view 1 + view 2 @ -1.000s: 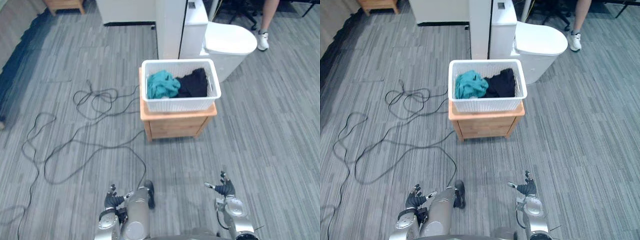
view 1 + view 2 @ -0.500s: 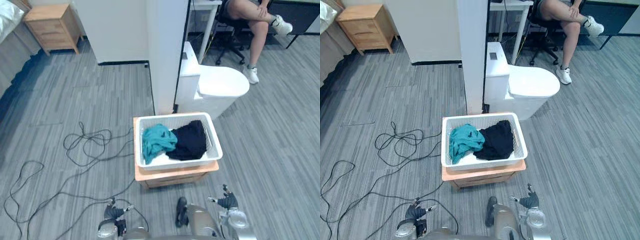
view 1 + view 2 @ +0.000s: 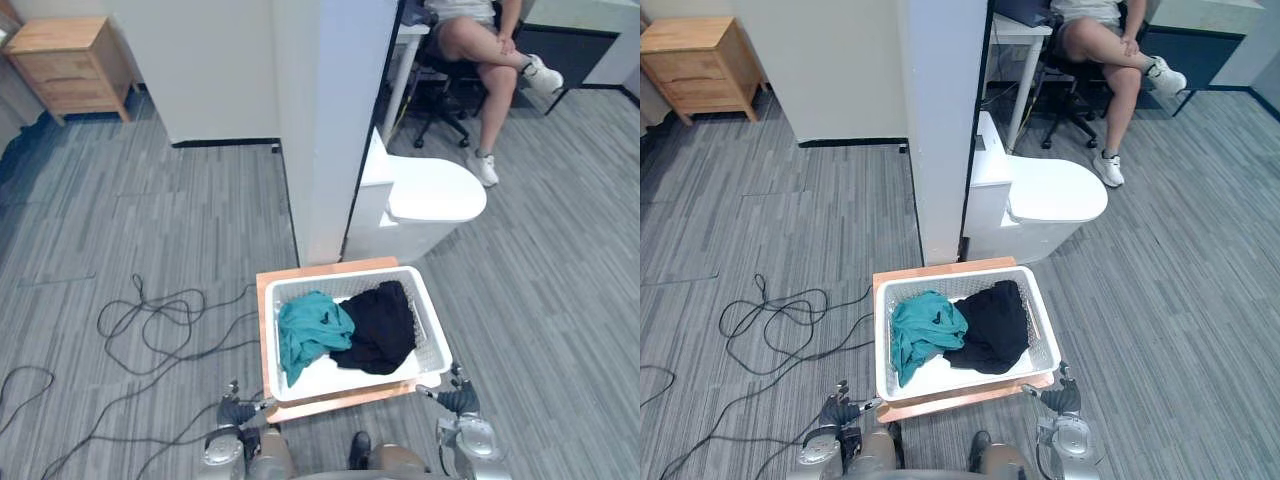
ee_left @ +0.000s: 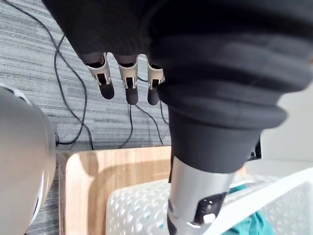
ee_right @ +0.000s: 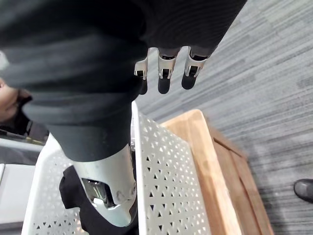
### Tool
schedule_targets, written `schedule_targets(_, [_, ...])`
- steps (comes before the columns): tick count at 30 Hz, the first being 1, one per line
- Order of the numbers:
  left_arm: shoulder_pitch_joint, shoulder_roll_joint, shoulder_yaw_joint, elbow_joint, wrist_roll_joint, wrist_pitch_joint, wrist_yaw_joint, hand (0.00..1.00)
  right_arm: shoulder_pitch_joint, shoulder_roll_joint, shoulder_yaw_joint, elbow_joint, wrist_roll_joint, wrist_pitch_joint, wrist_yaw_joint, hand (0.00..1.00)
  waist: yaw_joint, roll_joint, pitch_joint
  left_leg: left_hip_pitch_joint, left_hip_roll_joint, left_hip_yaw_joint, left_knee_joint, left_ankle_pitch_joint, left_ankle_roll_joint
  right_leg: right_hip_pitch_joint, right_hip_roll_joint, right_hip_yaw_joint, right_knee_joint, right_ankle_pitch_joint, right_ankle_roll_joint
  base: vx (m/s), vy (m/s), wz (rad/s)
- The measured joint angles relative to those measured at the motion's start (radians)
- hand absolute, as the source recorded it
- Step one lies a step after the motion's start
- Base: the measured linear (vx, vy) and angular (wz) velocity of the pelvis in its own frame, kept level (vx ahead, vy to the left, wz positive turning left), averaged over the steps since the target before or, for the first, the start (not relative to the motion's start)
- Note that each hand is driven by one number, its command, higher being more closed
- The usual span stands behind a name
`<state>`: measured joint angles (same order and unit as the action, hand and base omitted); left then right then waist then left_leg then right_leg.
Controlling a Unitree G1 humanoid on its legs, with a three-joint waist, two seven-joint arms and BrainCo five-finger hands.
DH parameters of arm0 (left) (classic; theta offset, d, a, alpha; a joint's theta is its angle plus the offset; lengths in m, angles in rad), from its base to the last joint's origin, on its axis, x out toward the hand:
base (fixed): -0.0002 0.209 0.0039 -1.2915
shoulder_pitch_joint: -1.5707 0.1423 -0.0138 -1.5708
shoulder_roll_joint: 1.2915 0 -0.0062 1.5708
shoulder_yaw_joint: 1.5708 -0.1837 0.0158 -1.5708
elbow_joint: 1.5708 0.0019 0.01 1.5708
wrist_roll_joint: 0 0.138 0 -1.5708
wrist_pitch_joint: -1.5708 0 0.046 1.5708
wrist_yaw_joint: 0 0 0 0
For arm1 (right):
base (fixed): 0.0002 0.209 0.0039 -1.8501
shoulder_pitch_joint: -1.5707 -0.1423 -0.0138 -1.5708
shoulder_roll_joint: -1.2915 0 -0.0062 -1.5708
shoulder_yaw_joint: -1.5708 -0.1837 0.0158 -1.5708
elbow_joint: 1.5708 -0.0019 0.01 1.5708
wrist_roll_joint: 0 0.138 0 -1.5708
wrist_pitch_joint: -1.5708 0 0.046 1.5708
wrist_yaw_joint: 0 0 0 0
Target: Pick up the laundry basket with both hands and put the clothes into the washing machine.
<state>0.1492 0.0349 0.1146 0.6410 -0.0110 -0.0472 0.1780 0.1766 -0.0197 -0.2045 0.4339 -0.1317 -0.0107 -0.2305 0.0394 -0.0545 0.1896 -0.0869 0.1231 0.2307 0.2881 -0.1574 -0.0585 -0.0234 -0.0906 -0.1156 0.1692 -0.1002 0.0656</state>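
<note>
Risks first. The laundry basket sits on a small wooden stand and is set back from the stand's near edge. If one hand lifts before the other, the basket probably tips and spills. A grip too low could catch the stand's lip and drag the stand along. The perforated walls look thin, so a one-sided squeeze may flex them and slip off.

Hands: the left hand is just beside the basket's near-left corner, fingers straight and spread. Nothing is gripped. The right hand is just beside the near-right corner in the same state, fingers extended and holding nothing. In the wrist views each thumb lies close along the basket wall; contact can't be confirmed. The hands bracket the basket but haven't clamped the rim, so the pickup is not yet done.

Load: a teal garment lies in the basket's left half and a black garment in the right half. The two touch in the middle, and both sit below the rim.

Beyond the basket: a toilet just behind it and a white pillar next to that. A seated person is farther back, well apart from the basket. That leaves tight clearance behind it for the carry.
</note>
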Motion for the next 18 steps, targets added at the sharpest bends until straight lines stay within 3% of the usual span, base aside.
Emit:
schedule_targets(4, [0.030,0.009,-0.004,-0.117,-0.018,-0.005,0.003,0.00,-0.006,-0.061,-0.009,-0.108,-0.063,-0.004,-0.030,0.00,0.001,0.008,-0.011,0.031,-0.011,0.017,-0.042,0.005,0.007,0.002,0.002,0.034,-0.020,0.012,0.004,0.02,0.018,-0.22])
schedule_targets(12, [-0.020,0.020,-0.090,-0.138,-0.019,-0.007,0.023,0.00,-0.138,-0.152,0.034,-0.033,-0.116,0.001,-0.029,0.00,-0.023,0.029,-0.007,0.002,-0.042,0.003,-0.115,0.046,0.021,-0.055,0.001,0.045,-0.043,0.040,0.005,-0.01,0.005,-0.05])
schedule_targets(18, [-0.251,0.031,-0.170,-0.131,-0.017,-0.007,0.075,0.00,-0.428,-0.264,0.130,0.129,-0.115,0.020,-0.031,0.00,-0.027,0.070,0.091,-0.136,-0.046,-0.009,-0.069,0.069,0.045,-0.185,-0.003,0.064,-0.021,0.086,0.002,-0.12,0.030,-0.03])
